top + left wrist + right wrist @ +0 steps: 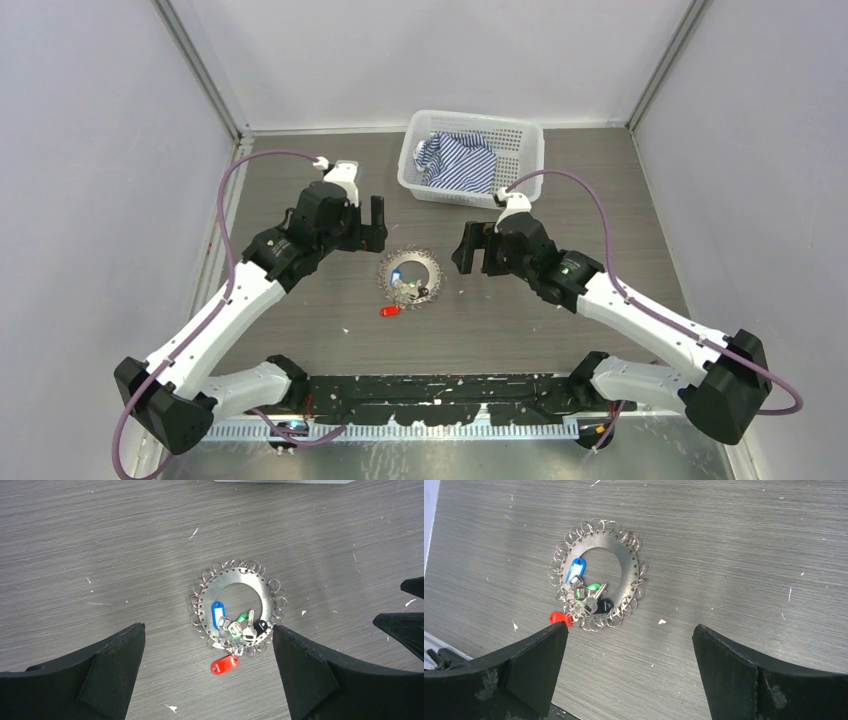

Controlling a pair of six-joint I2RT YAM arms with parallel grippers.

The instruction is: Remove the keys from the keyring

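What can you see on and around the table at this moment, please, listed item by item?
keyring: one, silvery flat hoop rimmed with small wire rings, lying at the table's middle
keys: a small bunch, exact count unclear, silvery with blue, green, black and red plastic parts, at the hoop's near edge; the red piece lies just outside it
basket: one, white plastic, far side of the table
striped cloth: one, blue and white, inside the basket
table: one, grey wood-grain, with scattered white specks
left gripper: one, black, open, left of the keyring
right gripper: one, black, open, right of the keyring
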